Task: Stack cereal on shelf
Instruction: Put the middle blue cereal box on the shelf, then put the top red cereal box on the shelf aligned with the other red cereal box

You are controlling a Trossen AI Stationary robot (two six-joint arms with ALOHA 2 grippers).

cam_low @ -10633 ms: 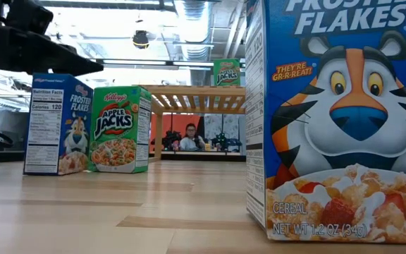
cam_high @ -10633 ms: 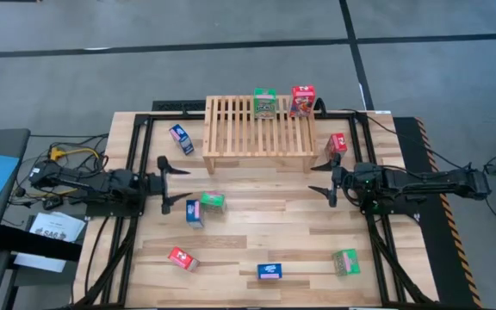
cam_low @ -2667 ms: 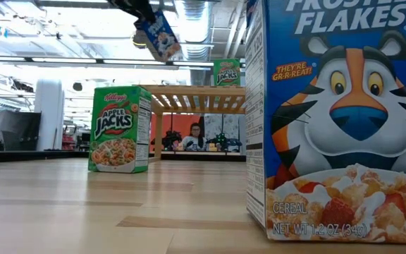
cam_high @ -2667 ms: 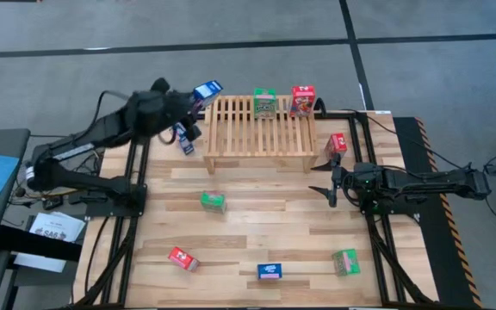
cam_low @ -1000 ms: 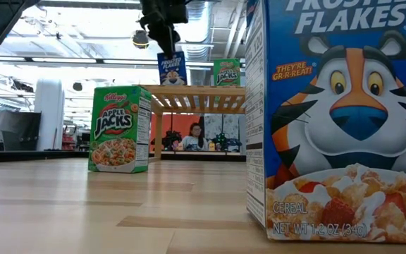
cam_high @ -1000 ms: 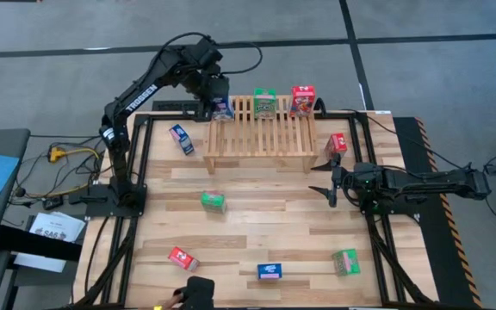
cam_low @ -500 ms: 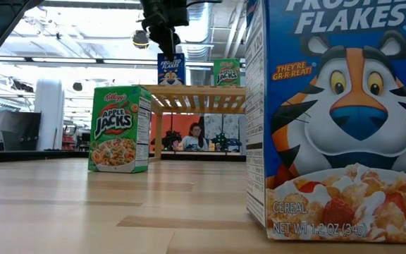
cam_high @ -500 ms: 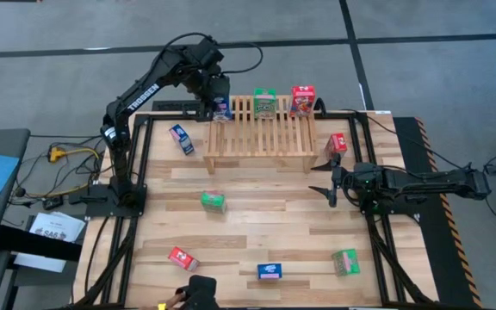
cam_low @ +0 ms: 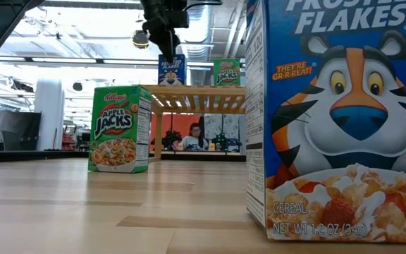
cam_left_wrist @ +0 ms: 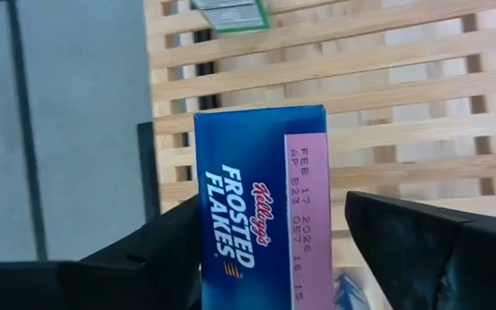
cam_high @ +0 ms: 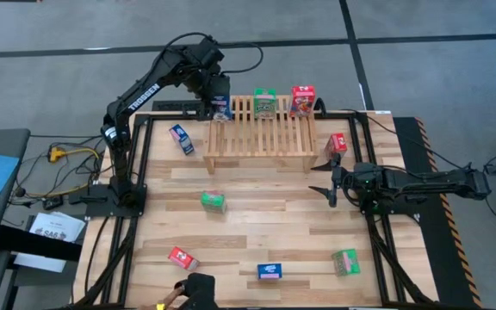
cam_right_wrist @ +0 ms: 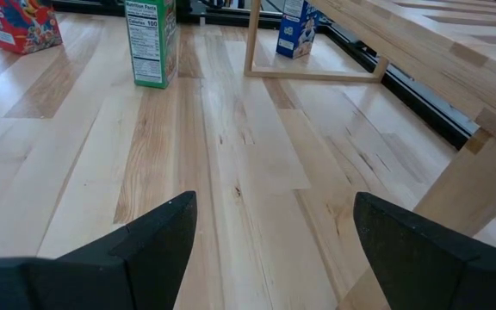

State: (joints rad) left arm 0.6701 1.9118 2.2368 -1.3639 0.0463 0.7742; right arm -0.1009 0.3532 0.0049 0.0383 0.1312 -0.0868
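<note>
Three boxes on the rack (cam_high: 259,127) so far, all along its far edge: blue box (cam_high: 221,106) at one end, green one (cam_high: 264,102) mid, red one (cam_high: 302,100) at the other end. So approx a third done, by my count.

Left gripper (cam_left_wrist: 269,250) is over the blue box, at the rack's far corner. In the left wrist view one finger sits against the box's side, the other stands off w/ a clear gap beyond the opposite side, so the fingers look parted, not clamping. Box seems to rest upright on the slats; low view shows it standing on the rack top under the gripper. Prob. just let go, though I can't confirm the contact on the near side.

Right gripper (cam_high: 327,176) waits low over the table beside the rack's end, fingers wide apart, nothing btwn them; bare planks ahead of the fingertips in its wrist view.

Left to do: six boxes on the table – blue (cam_high: 181,139) beside the rack's left leg, red (cam_high: 337,143) close to the right fingers, green (cam_high: 213,201) mid-table, plus red (cam_high: 181,258), blue (cam_high: 270,271), green (cam_high: 345,262) along the near edge. A person's hand (cam_high: 192,291) w/ a dark object shows at the near edge.
</note>
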